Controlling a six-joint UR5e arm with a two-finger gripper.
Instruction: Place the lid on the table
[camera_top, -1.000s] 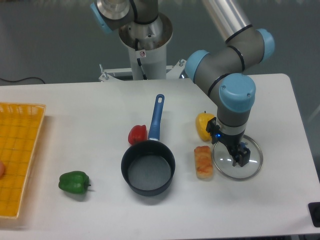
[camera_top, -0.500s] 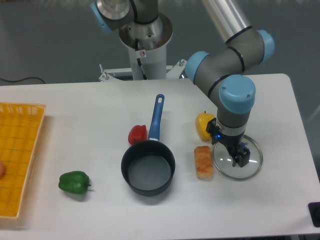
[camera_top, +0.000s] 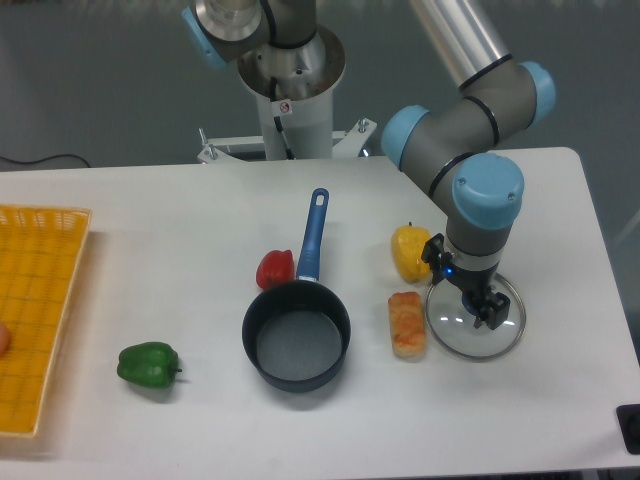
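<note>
The lid (camera_top: 450, 328), a clear glass disc with a thin metal rim, lies flat on the white table (camera_top: 180, 220) at the right. My gripper (camera_top: 481, 310) hangs well above the lid's middle and hides the knob. Its dark fingers are wide open and hold nothing. The dark saucepan (camera_top: 296, 338) with a blue handle stands uncovered at the table's centre, left of the lid.
A yellow pepper (camera_top: 410, 252) and an orange breaded piece (camera_top: 406, 323) sit right beside the lid's left edge. A red pepper (camera_top: 275, 269) lies by the pan handle and a green pepper (camera_top: 148, 364) at front left. A yellow mesh tray (camera_top: 35, 310) lines the left edge.
The gripper and wrist have shifted a little to the right. The lid has stayed where it lay on the table.
</note>
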